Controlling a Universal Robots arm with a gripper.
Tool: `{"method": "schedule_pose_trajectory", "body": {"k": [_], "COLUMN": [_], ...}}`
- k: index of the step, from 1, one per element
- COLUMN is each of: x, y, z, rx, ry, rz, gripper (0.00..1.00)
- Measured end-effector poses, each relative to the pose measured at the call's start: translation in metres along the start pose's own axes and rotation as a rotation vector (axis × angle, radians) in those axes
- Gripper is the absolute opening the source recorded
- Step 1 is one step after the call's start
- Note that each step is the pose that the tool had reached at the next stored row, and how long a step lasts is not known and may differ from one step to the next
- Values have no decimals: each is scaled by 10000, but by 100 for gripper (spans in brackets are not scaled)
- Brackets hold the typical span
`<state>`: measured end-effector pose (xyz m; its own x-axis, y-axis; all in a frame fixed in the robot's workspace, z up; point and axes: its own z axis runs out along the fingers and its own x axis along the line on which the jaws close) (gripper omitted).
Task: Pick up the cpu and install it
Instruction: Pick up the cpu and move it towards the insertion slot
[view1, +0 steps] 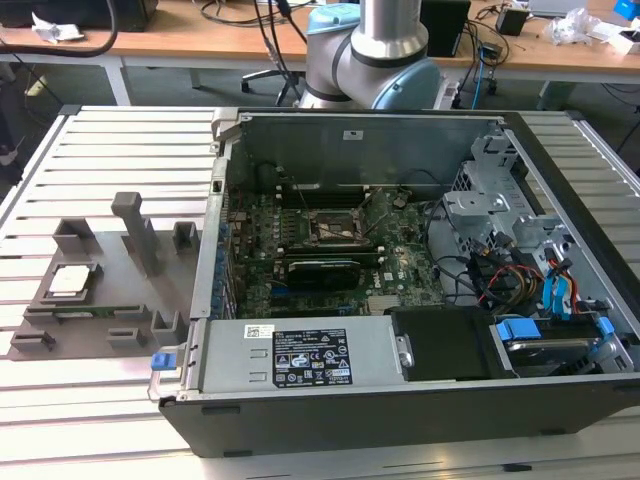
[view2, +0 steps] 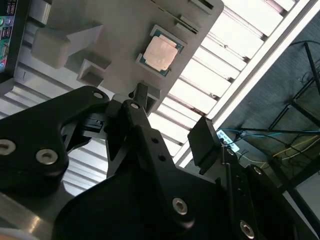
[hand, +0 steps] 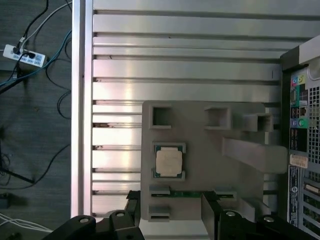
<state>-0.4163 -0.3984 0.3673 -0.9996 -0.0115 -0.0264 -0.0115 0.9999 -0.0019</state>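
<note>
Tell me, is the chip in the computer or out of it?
Out. The cpu lies flat in its pocket on the grey fixture, beside the open case.

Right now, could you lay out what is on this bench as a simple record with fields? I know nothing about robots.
cpu: lying flat in a recess of the grey fixture plate, not yet picked up
fixture plate: on the slotted metal table, at the exterior view's left of the computer case
computer case: side open, green motherboard exposed
end effector: open, holding nothing, clear of the cpu and touching nothing
</note>
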Motion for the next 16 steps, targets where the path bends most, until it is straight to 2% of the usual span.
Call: {"method": "schedule_pose_trajectory", "body": {"k": [16], "x": [5], "y": [0], "z": [171], "rx": [0], "ry": [0], "rz": [0], "gripper": [60]}}
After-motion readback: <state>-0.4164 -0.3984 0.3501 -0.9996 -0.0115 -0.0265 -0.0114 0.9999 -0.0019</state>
